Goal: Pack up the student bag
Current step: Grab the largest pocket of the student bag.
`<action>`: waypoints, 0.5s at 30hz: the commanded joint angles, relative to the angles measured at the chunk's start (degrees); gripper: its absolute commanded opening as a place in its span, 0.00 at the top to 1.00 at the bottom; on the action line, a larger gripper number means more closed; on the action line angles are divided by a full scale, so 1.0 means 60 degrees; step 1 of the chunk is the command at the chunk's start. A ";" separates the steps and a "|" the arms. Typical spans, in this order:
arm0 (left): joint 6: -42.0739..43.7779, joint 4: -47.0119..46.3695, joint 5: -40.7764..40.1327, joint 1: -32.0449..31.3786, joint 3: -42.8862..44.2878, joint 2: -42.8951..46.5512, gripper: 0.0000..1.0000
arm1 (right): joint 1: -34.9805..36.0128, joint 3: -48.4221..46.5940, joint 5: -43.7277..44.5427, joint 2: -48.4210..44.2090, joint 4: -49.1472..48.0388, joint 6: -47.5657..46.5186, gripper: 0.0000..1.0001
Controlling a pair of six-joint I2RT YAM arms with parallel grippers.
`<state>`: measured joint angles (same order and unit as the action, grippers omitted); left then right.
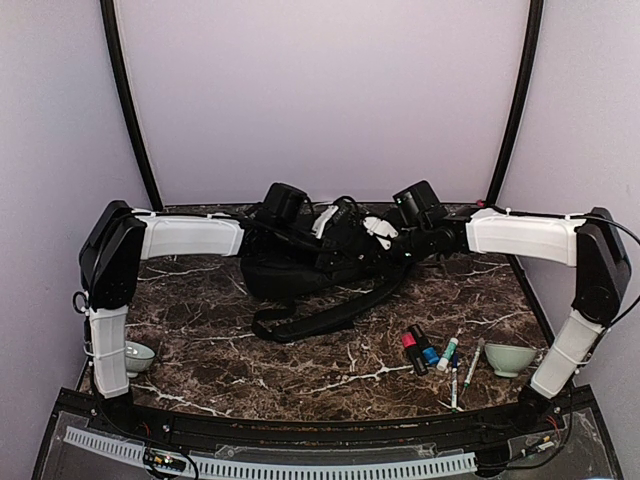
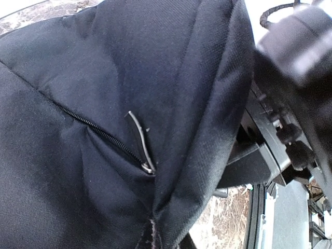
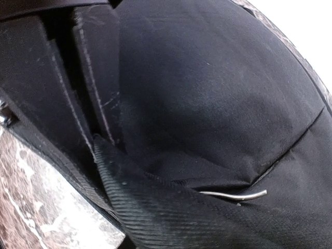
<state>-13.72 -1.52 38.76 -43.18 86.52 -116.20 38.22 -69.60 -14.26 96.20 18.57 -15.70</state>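
Observation:
The student bag [image 1: 290,270], a large black fabric backpack, lies at the back middle of the marble table, one shoulder strap [image 1: 330,315] trailing toward the front. My left gripper [image 1: 322,232] is down on its top; in the left wrist view black fabric [image 2: 104,78] bunches into a pinched fold at the bottom centre, beside a zip and its metal pull [image 2: 147,167]. It is shut on the fabric. My right gripper [image 1: 378,235] presses into the bag from the right. There a ribbed black strap [image 3: 155,212] lies at its fingertips, and a metal zip pull [image 3: 233,195] lies farther off.
Several markers and pens [image 1: 428,350] lie on the table at the front right, next to a pale green bowl [image 1: 510,358]. A second pale bowl [image 1: 138,357] sits by the left arm's base. Black frame posts rise at both back corners.

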 commanded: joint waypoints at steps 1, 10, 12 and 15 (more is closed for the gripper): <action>0.0427 0.0017 0.1735 -0.0802 0.0343 0.0617 1.00 | 0.0083 -0.0904 -0.0417 -0.0188 -0.1370 -0.0017 0.90; 0.0887 0.0443 0.0093 -0.0787 0.0128 0.0822 1.00 | -0.0078 -0.1086 -0.1710 -0.0743 -0.0038 0.0060 1.00; 0.0825 0.0286 -0.0019 -0.0787 0.0088 0.0822 1.00 | -0.0096 -0.0918 -0.2061 -0.0741 -0.0113 0.0284 1.00; 0.0695 0.0029 -0.0049 -0.0801 0.0041 0.0847 1.00 | -0.0120 -0.0787 -0.2492 -0.0744 -0.0310 0.0562 1.00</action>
<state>-9.63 0.25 34.81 -44.95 86.56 -115.07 37.10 -72.31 -20.82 95.46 27.05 -14.74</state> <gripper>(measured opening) 0.051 0.007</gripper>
